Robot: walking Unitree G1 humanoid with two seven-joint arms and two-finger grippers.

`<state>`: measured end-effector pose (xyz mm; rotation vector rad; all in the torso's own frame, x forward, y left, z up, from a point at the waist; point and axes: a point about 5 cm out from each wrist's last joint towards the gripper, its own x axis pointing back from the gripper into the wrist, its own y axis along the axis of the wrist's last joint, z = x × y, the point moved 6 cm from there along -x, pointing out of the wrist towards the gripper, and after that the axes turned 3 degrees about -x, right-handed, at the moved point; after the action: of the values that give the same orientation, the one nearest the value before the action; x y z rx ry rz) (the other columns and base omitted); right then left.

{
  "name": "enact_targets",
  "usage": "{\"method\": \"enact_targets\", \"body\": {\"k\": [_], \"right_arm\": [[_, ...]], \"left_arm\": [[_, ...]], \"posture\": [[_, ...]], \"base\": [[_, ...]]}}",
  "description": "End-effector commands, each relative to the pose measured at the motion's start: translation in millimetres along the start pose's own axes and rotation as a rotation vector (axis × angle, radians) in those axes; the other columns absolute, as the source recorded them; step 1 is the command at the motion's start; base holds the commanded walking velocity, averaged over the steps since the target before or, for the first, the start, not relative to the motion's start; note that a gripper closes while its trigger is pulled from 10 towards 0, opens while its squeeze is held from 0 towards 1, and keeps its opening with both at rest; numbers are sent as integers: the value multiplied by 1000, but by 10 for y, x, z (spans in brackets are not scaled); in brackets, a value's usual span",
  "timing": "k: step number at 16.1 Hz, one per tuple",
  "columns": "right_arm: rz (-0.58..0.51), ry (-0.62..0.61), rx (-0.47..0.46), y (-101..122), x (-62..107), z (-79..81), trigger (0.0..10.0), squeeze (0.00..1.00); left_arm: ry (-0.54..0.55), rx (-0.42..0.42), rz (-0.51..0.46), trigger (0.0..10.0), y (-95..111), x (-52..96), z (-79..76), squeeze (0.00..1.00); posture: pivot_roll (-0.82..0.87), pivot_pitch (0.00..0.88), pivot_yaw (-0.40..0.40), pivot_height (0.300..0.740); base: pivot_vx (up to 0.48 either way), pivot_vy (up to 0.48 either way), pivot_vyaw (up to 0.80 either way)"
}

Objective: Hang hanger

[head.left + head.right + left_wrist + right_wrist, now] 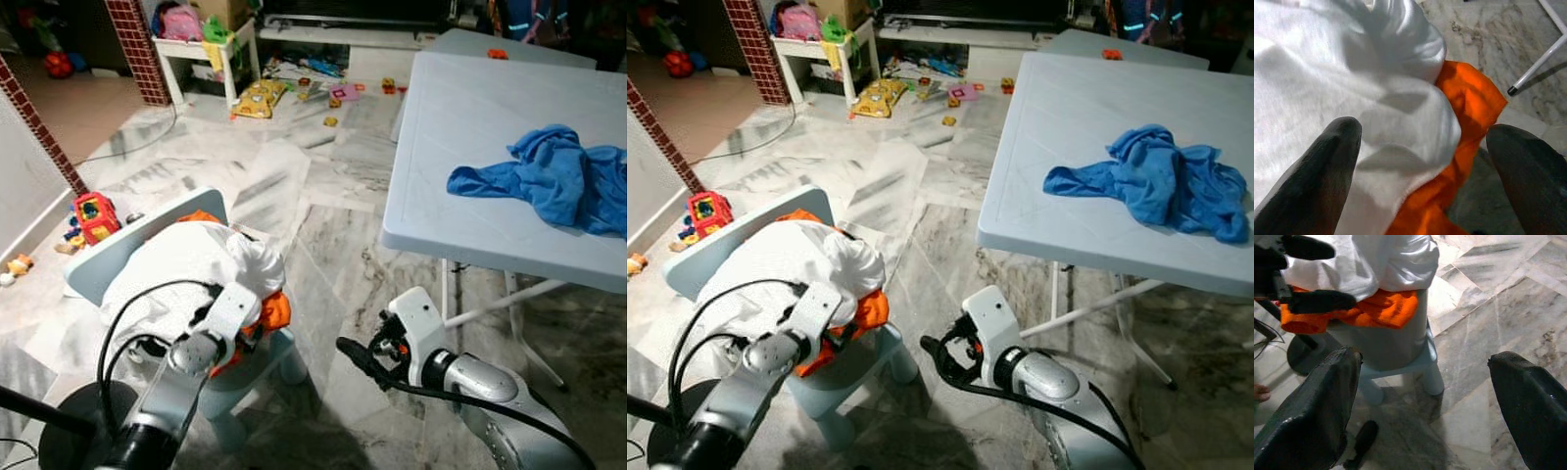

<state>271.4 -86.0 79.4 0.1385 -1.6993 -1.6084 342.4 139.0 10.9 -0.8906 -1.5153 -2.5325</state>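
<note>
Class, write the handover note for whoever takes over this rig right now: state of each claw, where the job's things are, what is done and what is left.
Left claw: open, poised over the white garment on the small pale chair, holding nothing.
Right claw: open, held low over the marble floor beside the chair, holding nothing.
Things: white garment lies heaped on the chair with an orange cloth under it. A blue cloth lies on the white folding table. I can make out no hanger.
Done: nothing gripped, nothing hung.
Left: grip the garment, find the hanger, hang it.
</note>
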Motion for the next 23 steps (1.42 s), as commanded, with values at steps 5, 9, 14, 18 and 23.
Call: {"method": "enact_targets", "body": {"k": [5, 9, 14, 18, 23], "right_arm": [[26, 29, -6, 1, 85, 111, 10000, 0], [41, 15, -4, -19, 69, 91, 10000, 0], [32, 5, 24, 31, -8, 35, 10000, 0], [10, -23, 38, 101, -55, -40, 10000, 0], [-8, -46, 60, 158, -94, -118, 10000, 0]], "left_arm": [[-34, -86, 49, 10000, -35, -74, -46, 0], [-59, -83, 50, 706, -134, -15, -97, 0], [-9, -65, 41, 0, -86, -42, 94, 0], [7, -54, 28, 0, -44, -77, 178, 0], [32, 15, -4, 0, 18, -103, 248, 0]], "posture": [[-170, 177, 26, 740], [-152, 178, 27, 740], [-143, 157, 18, 740], [-147, 140, 20, 740], [-147, 122, 13, 740]], "base": [[0, 0, 0], [0, 0, 0], [0, 0, 0], [0, 0, 0], [0, 0, 0]]}}
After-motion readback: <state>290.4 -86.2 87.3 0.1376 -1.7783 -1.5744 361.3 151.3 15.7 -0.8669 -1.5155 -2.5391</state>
